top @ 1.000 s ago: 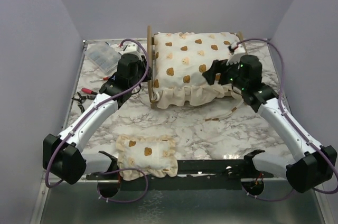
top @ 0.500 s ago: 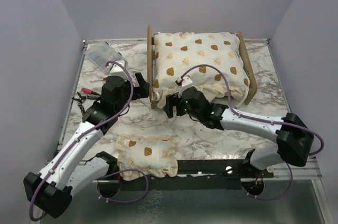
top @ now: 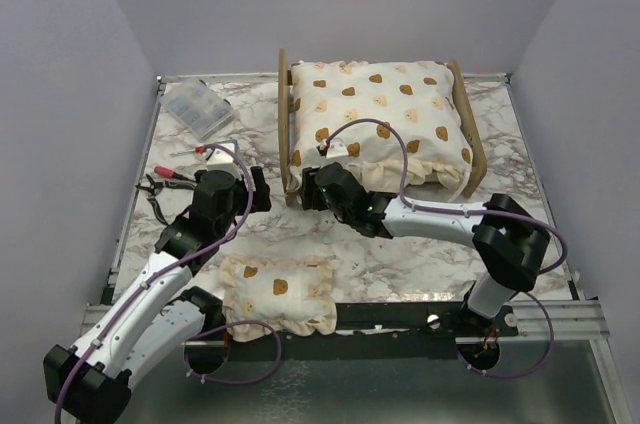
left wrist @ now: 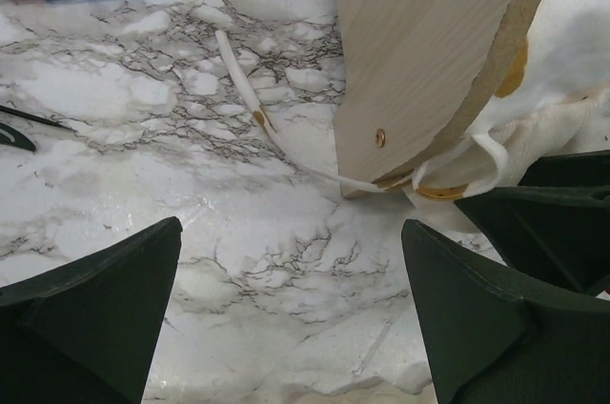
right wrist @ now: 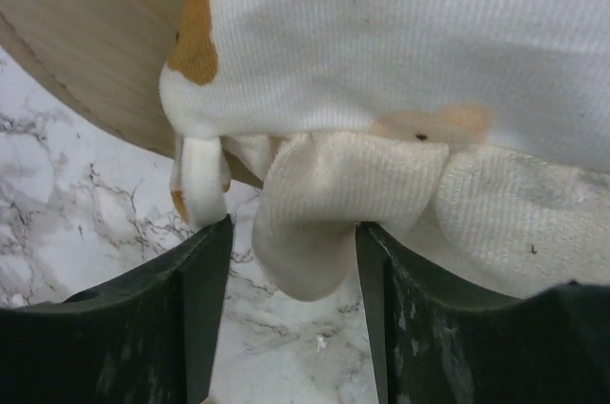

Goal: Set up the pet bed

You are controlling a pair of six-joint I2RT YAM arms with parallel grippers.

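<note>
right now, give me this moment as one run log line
left gripper: open, over table beside pet bed headboard | right gripper: closing on cushion ruffle | pillow: on table, near edge

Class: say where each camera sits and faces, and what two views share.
Top external: above and behind, looking down on the table; both arms show.
Left wrist: on left gripper, facing the pet bed headboard; fingers show.
Right wrist: on right gripper, facing the cushion ruffle; fingers show.
Shared: both wrists see the headboard.
</note>
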